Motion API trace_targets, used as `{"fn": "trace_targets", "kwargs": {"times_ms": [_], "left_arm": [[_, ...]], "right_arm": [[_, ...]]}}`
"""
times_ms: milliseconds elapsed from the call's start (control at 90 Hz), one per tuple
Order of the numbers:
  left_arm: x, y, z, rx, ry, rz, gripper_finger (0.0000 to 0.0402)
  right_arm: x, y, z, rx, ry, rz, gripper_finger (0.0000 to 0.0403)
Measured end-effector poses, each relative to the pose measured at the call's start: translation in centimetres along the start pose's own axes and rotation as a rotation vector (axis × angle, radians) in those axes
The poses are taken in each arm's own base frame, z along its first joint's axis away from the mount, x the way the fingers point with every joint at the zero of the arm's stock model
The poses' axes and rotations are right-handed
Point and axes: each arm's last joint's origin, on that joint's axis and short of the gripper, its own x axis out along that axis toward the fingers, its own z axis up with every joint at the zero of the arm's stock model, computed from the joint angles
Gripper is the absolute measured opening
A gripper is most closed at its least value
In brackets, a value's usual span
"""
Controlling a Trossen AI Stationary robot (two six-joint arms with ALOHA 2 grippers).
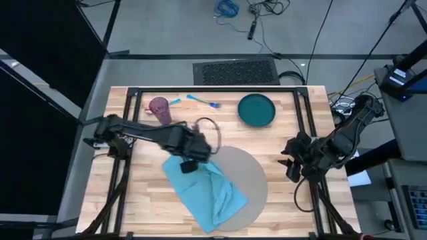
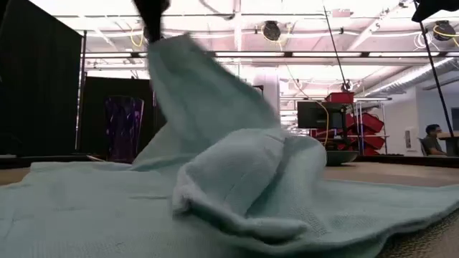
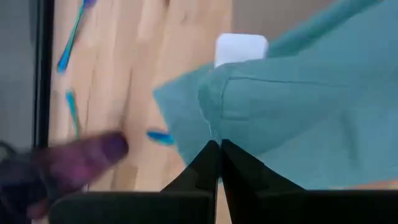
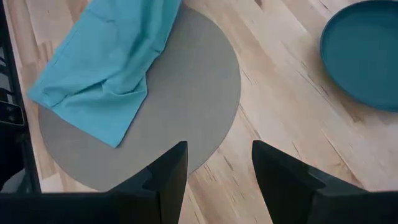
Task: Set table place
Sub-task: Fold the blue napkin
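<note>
Colours on the table

The table [image 1: 143, 193] is light striped butcher-block wood with a black frame. At its centre lies the plain grey place [image 1: 250, 180], overlapped at 9 o'clock by a light blue cloth [image 1: 207, 190]. A dark teal plate [image 1: 257, 110] sits at 1 o'clock, a purple cup [image 1: 159, 109] at 11, with blue cutlery [image 1: 203, 101] between.

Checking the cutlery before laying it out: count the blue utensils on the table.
3 that I can make out, two along the table's far edge: one blue utensil beside the purple cup, another between cup and teal plate; the third lies between cup and cloth. The cloth may hide more.
</note>
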Motion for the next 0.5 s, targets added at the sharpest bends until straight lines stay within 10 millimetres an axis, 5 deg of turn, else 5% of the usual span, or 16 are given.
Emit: {"fn": "trace_targets", "kwargs": {"times_ms": [133, 333, 500], "left_arm": [[3.0, 0.9, -3.7, -0.074, 0.02, -0.007, 0.0], [8.9, -0.2, -6.7, -0.111, -0.001, -0.186, 0.0], [12.0, -0.7, -9.2, -0.085, 0.115, -0.161, 0.0]], "right_arm": [[0.0, 0.1, 0.0, 0.004, -0.003, 0.008, 0.0167], [0.1, 0.7, 0.6, 0.05, -0.041, 0.062, 0.0167], [0.5, 2.0, 1.5, 0.065, -0.092, 0.146, 0.0167]]}}
